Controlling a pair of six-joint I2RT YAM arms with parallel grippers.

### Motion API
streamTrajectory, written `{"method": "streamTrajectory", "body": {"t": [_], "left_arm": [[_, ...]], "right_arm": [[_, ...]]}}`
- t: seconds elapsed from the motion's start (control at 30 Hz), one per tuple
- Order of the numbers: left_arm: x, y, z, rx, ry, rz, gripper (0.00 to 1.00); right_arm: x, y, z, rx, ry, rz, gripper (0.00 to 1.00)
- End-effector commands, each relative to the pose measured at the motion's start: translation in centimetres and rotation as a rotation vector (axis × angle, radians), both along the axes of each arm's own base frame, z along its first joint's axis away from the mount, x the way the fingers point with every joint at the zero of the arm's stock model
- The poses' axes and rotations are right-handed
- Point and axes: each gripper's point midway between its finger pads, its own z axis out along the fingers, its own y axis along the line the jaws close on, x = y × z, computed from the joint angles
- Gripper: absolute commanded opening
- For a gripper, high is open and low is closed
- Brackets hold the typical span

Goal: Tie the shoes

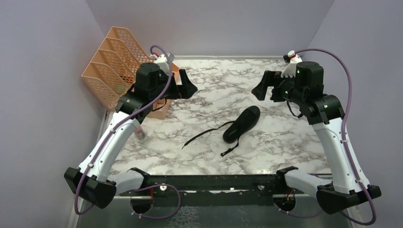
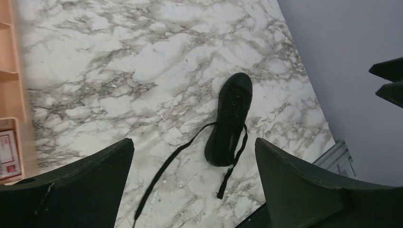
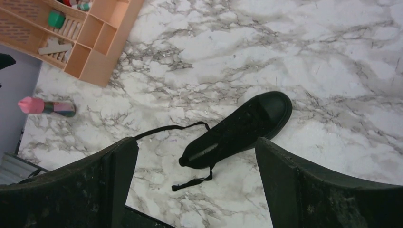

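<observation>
A black low-cut shoe (image 1: 243, 123) lies on its own on the marble table (image 1: 285, 142), toe toward the back right. Its laces are untied: a long lace (image 1: 204, 134) trails off to the left and a short one (image 1: 231, 149) lies by the heel. My left gripper (image 1: 188, 83) hangs open above the table to the shoe's back left. My right gripper (image 1: 260, 85) is open above and behind the toe. The left wrist view shows the shoe (image 2: 231, 118) far below open jaws (image 2: 194, 142). In the right wrist view the shoe (image 3: 237, 130) is likewise beneath open jaws (image 3: 196, 141). Neither gripper holds anything.
An orange mesh file rack (image 1: 111, 61) stands at the back left, with an orange compartment tray (image 3: 90, 38) beside it. A pink-capped tube (image 3: 45, 107) lies near the left edge. Grey walls close in the sides and back. A black rail (image 1: 209, 183) runs along the front.
</observation>
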Motion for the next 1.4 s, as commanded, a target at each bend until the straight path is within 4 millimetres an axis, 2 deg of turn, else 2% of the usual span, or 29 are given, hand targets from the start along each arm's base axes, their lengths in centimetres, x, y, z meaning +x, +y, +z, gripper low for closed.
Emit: {"method": "streamTrajectory", "body": {"t": [0.0, 0.17, 0.3, 0.47, 0.6, 0.73, 0.8, 0.9, 1.0, 1.1, 1.2, 1.27, 1.37], "left_arm": [[-0.9, -3.1, -1.1, -0.003, 0.020, -0.041, 0.99], [-2.3, -5.1, -2.8, 0.016, 0.048, -0.099, 0.99], [-3.5, -5.8, -4.2, 0.025, 0.081, -0.144, 0.99], [-5.0, -5.8, -5.4, 0.077, 0.130, -0.214, 0.99], [-4.8, -5.0, -5.6, 0.149, 0.112, -0.215, 0.99], [-3.7, -5.8, -5.3, 0.173, 0.112, -0.235, 0.99], [-3.0, -6.4, -4.9, 0.170, 0.108, -0.241, 0.99], [-2.3, -6.6, -4.7, 0.175, 0.098, -0.234, 0.99], [-1.7, -6.9, -4.2, 0.176, 0.088, -0.226, 0.99], [-1.4, -7.6, -3.3, 0.149, 0.084, -0.242, 0.99], [-1.1, -7.7, -3.9, 0.158, 0.097, -0.237, 0.99], [-1.0, -7.7, -4.3, 0.168, 0.098, -0.239, 0.99], [-1.0, -7.6, -4.5, 0.175, 0.088, -0.240, 0.99]], "right_arm": [[-0.7, -0.6, -3.1, -0.020, 0.120, -0.050, 1.00], [0.7, 1.0, -6.6, 0.024, 0.258, -0.048, 1.00], [3.2, 2.7, -9.2, 0.083, 0.348, -0.053, 1.00], [6.3, 2.8, -13.9, 0.181, 0.526, -0.112, 1.00], [7.7, 1.5, -17.3, 0.224, 0.657, -0.211, 1.00], [6.4, -1.2, -21.5, 0.235, 0.759, -0.285, 1.00], [5.7, -2.5, -22.8, 0.239, 0.753, -0.296, 1.00], [5.4, -3.0, -24.2, 0.200, 0.717, -0.253, 1.00], [5.0, -1.9, -26.0, 0.225, 0.760, -0.170, 0.98], [5.4, 0.3, -26.0, 0.307, 0.737, -0.073, 0.96], [5.5, 2.1, -26.6, 0.358, 0.731, -0.008, 0.96], [5.6, 2.8, -27.7, 0.339, 0.752, 0.011, 0.96], [6.2, 5.1, -27.8, 0.290, 0.736, 0.084, 0.96]]}}
